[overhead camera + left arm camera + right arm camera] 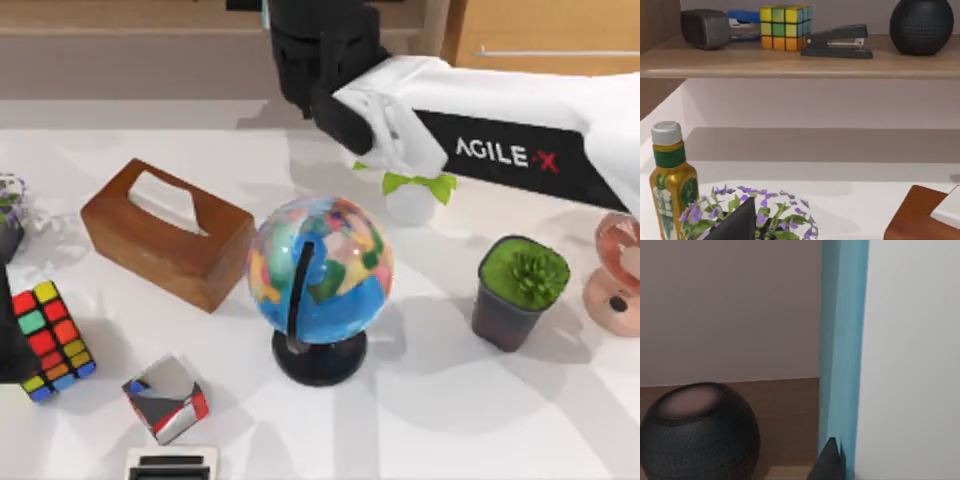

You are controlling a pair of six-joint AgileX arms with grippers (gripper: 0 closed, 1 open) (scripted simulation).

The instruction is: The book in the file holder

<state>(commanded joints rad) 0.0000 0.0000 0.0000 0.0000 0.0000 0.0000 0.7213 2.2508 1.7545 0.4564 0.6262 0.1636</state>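
Right wrist view: book (842,355) upright, on edge.

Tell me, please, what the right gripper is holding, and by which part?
Apparently the teal-blue book, upright at the right gripper's fingertip, near its lower edge; the grip itself cannot be told.

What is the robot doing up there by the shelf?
The right arm is stretched across to the far edge of the table, its gripper up near the shelf. Its wrist view shows a teal-blue book standing upright right at a fingertip, beside a round black speaker, so it seems to be carrying the book. The left arm waits at the left side of the table.
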